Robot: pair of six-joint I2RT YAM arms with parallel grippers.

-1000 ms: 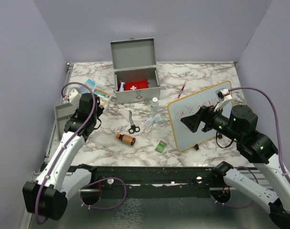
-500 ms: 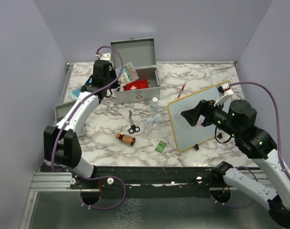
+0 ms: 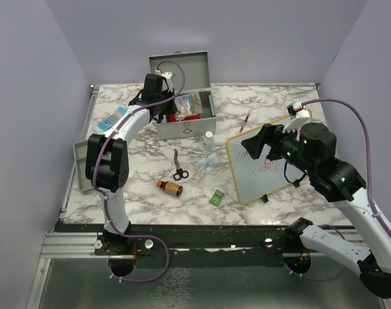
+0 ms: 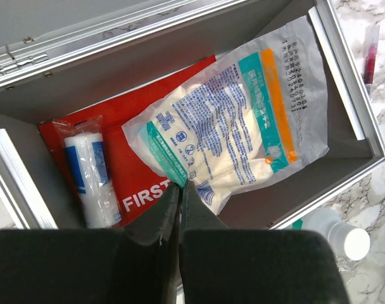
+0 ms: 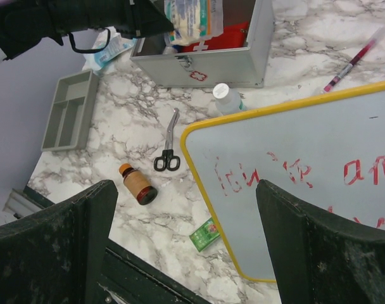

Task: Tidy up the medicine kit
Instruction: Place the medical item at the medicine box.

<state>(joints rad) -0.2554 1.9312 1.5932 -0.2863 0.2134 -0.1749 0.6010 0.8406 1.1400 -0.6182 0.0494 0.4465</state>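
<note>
The left gripper [image 4: 179,190] is pinched shut on a corner of the printed plastic packet [image 4: 243,120]. The packet hangs over the open medicine kit [image 3: 186,127] at the far middle of the table. Its right edge stops short of the kit's right wall, so if released here it should drop inside. The right gripper [image 5: 183,215] gapes wide and empty above the whiteboard [image 5: 319,190]. Half a second earlier the packet was at the kit's left side; now it is over the interior.

The packet [image 4: 237,120] covers much of the red pouch [image 4: 138,183].
</note>
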